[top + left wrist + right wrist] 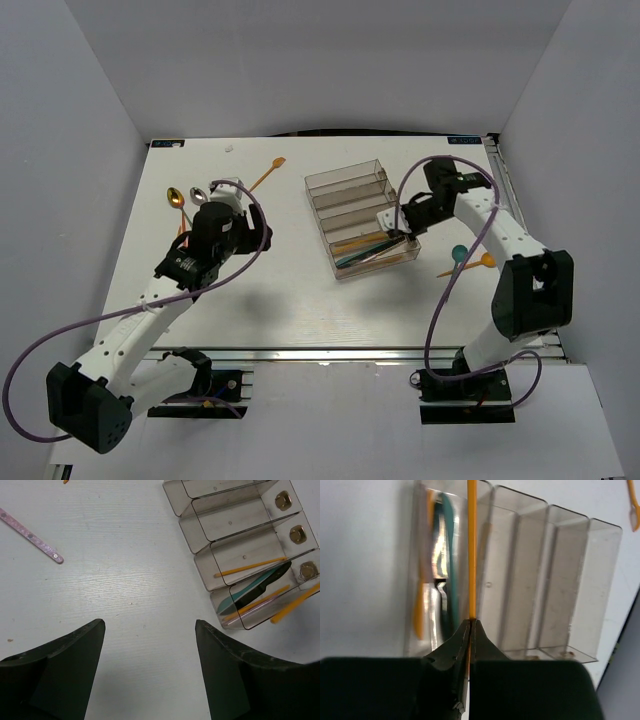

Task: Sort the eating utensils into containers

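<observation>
Overall: two arms work over a white table (pixel 300 300), one on each side of a clear, brownish, four-compartment plastic tray (pixel 345 182).
Right gripper (pixel 471 624): jaws are pressed tight on a slim orange utensil handle (pixel 471 555), which runs out over the tray toward 12 o'clock in the wrist view.
Left gripper (pixel 149 626): fingers are spread wide with nothing between them and the table beneath.
Filled compartment: at the tray's 6 o'clock end, teal, orange and dark utensils (pixel 372 250) lie together.
Loose, 10 o'clock of tray: gold spoon (pixel 176 197), silver-grey spoon (pixel 198 195), long orange utensil (pixel 266 177).
Loose, 4 o'clock of tray: teal spoon (pixel 459 252), orange-handled piece (pixel 472 265).
</observation>
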`<action>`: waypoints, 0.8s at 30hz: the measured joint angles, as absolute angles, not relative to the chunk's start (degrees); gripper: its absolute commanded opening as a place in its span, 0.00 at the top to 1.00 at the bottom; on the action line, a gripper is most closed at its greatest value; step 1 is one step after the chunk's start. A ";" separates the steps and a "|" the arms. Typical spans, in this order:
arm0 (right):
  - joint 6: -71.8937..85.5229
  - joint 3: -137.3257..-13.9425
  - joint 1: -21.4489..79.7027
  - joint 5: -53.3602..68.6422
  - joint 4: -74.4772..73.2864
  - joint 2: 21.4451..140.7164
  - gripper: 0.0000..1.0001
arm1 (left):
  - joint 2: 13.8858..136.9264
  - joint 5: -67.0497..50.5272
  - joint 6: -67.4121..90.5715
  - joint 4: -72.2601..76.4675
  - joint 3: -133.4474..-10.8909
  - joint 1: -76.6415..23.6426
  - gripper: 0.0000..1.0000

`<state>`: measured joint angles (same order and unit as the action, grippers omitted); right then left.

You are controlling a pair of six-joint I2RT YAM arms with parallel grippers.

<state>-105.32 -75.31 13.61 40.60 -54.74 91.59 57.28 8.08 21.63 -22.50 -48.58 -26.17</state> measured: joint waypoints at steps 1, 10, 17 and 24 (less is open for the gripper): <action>-104.09 -76.53 14.48 39.77 -52.77 92.92 1.00 | 57.41 7.92 21.85 -22.57 -48.77 -25.98 0.16; -98.10 -87.18 15.84 32.58 -43.13 108.44 1.00 | 57.21 7.05 24.03 -23.90 -48.86 -25.56 0.12; -97.03 -88.09 16.86 29.54 -41.30 111.59 0.75 | 58.26 5.69 25.65 -27.90 -50.81 -22.57 0.12; -94.87 -87.96 16.99 29.54 -39.86 111.50 0.51 | 62.92 -0.71 27.03 -29.15 -53.89 -13.45 0.12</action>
<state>-94.87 -87.96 16.99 29.54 -39.86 111.50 62.92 -0.71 27.03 -29.15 -53.89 -13.45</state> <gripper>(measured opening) 0.487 0.883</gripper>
